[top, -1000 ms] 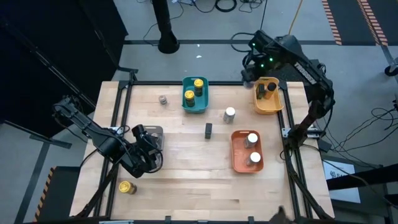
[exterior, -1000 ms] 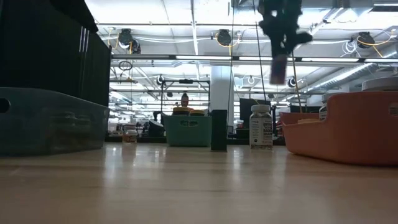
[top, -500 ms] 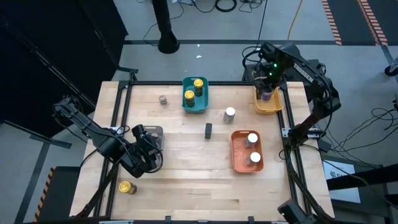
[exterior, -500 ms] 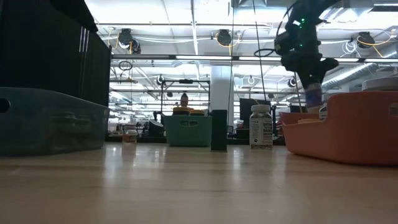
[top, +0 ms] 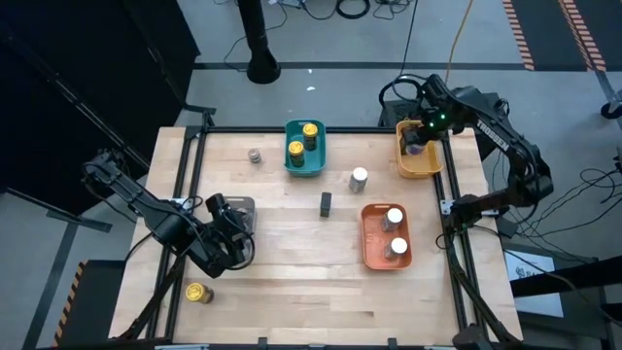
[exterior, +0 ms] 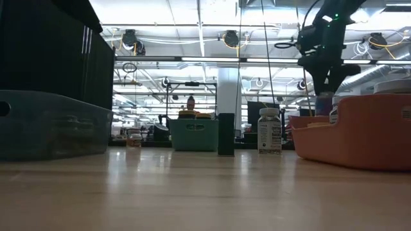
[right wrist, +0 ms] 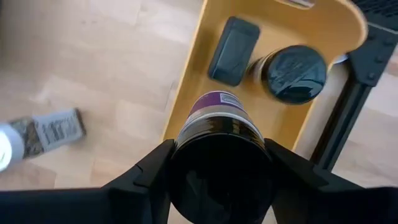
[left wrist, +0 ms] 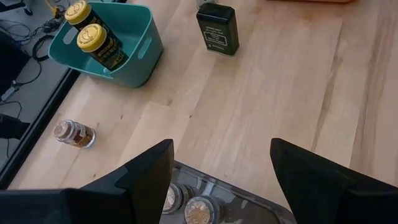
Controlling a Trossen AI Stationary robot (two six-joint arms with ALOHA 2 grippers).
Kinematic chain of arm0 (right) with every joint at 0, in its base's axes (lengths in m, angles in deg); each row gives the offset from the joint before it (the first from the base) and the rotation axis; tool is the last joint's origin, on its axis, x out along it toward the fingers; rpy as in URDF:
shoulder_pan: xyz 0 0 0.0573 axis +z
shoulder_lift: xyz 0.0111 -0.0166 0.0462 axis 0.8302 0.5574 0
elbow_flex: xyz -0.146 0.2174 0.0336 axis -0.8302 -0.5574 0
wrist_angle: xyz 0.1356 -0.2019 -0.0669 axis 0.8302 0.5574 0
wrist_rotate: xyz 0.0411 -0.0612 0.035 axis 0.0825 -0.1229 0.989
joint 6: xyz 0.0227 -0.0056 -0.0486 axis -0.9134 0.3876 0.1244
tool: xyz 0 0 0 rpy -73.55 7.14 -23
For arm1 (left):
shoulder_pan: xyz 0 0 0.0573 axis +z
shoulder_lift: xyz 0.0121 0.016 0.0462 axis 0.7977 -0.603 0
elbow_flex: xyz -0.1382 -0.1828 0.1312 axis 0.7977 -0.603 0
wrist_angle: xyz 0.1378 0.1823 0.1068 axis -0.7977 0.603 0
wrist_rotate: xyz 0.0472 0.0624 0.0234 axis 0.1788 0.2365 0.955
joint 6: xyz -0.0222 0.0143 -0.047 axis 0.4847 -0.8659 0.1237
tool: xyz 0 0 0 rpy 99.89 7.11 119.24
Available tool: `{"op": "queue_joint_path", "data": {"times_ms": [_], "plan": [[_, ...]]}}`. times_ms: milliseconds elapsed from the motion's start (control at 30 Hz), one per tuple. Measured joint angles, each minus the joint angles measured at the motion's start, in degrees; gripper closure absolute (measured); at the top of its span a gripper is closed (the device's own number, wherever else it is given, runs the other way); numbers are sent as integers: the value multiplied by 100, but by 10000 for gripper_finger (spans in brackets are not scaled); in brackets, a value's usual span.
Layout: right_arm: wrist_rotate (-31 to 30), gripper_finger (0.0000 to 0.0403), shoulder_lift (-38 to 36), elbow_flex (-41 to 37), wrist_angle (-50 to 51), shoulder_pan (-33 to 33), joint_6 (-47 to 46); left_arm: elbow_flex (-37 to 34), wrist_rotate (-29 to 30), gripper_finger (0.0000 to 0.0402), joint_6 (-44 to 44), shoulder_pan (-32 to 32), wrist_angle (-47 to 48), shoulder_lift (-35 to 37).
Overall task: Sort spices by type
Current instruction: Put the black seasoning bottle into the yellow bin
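The black-capped jar [right wrist: 221, 155] with the purple label band is clamped between the right gripper [top: 420, 137] fingers, hanging over the yellow tray [right wrist: 311, 25] at the table's far right corner. Already in that tray: a dark flat tin [right wrist: 233, 50] and a round black-lidded jar [right wrist: 292, 73], side by side and close to touching. That's the risk here. The held jar sits over the inside of the tray, so a straight descent looks likely to set the jar down in it. Push too far inward and it could land on the tin or knock the round jar. A release from height might bounce it over, judging by how tall and narrow it is.

Outward now: a white-capped jar [top: 359, 178] stands alone just beside the tray toward the table's middle, close enough that a swinging elbow could topple it. The slim black tin [top: 326, 202] stands mid-table, upright. The teal tray [top: 304, 165] at the far edge holds two yellow-topped jars. The orange tray [top: 372, 255] near the right edge holds two white-topped ones.

The left gripper [top: 230, 243] waits, fingers spread and empty, over the grey tray [left wrist: 242, 205] near the left edge. A small grey-brown-topped jar [top: 254, 156] and a yellow-topped jar [top: 198, 293] remain loose.
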Motion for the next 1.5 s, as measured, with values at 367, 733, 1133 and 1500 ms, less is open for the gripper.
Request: {"op": "queue_joint_path", "data": {"times_ms": [367,733,1133,1500], "plan": [[-49,221,256,-28,-1,4,-130,0,17,127,31,0,-4,0],[15,221,296,-867,-827,-25,-63,0,17,127,37,0,-6,0],[129,221,296,-1488,-1513,-36,-56,0,20,127,39,0,-31,0],[125,137,294,-1650,-1703,-36,-61,0,20,127,37,0,-48,0]]}}
